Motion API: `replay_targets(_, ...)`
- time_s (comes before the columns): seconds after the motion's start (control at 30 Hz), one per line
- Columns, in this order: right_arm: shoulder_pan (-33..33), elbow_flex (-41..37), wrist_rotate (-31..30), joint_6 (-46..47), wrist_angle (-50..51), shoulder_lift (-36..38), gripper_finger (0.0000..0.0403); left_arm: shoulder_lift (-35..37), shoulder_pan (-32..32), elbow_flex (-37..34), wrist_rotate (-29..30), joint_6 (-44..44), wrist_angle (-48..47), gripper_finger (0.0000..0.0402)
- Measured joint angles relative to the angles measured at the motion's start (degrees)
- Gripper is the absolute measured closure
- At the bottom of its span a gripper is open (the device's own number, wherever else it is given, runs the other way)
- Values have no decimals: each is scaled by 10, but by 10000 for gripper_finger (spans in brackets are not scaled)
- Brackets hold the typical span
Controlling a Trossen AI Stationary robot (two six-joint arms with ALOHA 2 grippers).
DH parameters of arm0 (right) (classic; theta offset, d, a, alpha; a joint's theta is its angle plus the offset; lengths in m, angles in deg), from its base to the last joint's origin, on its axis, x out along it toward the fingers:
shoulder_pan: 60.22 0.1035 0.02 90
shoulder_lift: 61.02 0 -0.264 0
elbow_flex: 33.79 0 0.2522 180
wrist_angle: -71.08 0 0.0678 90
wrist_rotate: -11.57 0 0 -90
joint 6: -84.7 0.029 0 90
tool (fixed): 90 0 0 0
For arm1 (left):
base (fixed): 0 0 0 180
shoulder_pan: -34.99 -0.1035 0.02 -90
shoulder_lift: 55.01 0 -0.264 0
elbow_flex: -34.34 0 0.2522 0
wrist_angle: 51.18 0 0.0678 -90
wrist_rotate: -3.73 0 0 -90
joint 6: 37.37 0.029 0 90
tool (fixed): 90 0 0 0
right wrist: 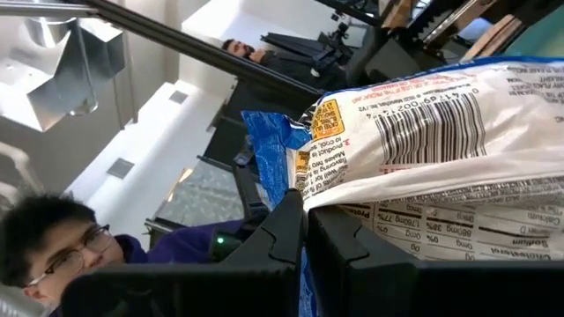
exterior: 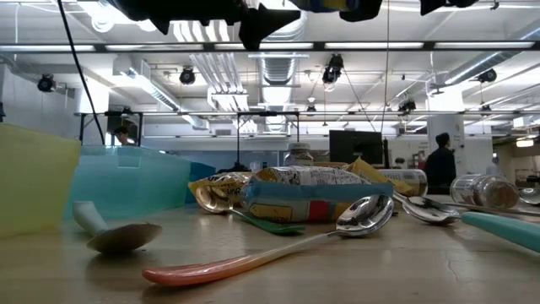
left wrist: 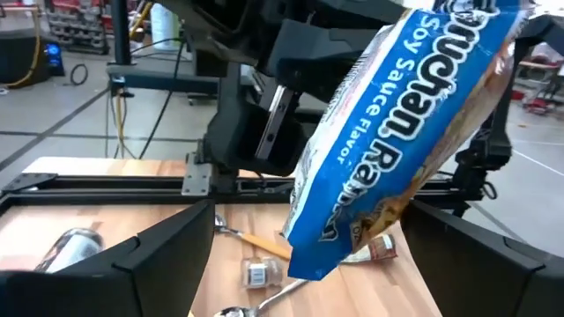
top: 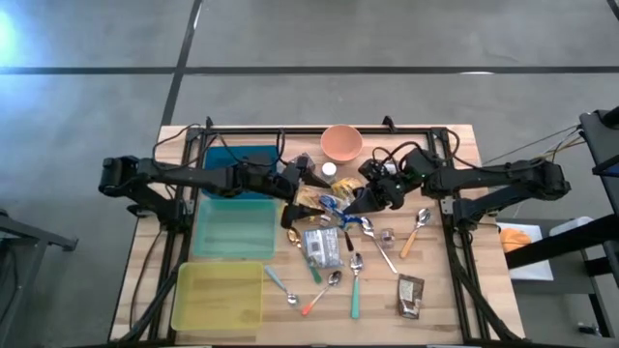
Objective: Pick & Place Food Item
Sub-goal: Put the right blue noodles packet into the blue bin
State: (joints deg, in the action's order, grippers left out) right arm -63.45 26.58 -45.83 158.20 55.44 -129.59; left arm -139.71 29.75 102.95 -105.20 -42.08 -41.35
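Ramen pack [left wrist: 397, 132] held aloft
Right gripper [right wrist: 304, 216] pinches it; left gripper [top: 311, 176] gapes. Label: "Soy Sauce Flavor Ramen".

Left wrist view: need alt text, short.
A blue-and-white soy sauce ramen packet hangs in the air, held by the right gripper behind it. The left gripper's open fingers frame the bottom, above a wooden table with spoons and small packets.
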Motion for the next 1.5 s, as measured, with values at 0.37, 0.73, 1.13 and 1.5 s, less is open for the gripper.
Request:
replay_targets(0.37, 0, 0, 4, -1, -40, 5, 395, 2, 0, 0, -72, 0, 5, 119)
replay_targets(0.73, 12, 0, 4, 0, -42, 5, 395, 2, 0, 0, -51, 0, 9, 261)
replay_targets(1.13, 19, 0, 4, 0, -44, 5, 395, 2, 0, 0, -77, -26, 31, 269)
replay_targets(1.5, 23, 0, 5, -2, -43, 5, 395, 2, 0, 0, -111, -30, 43, 270)
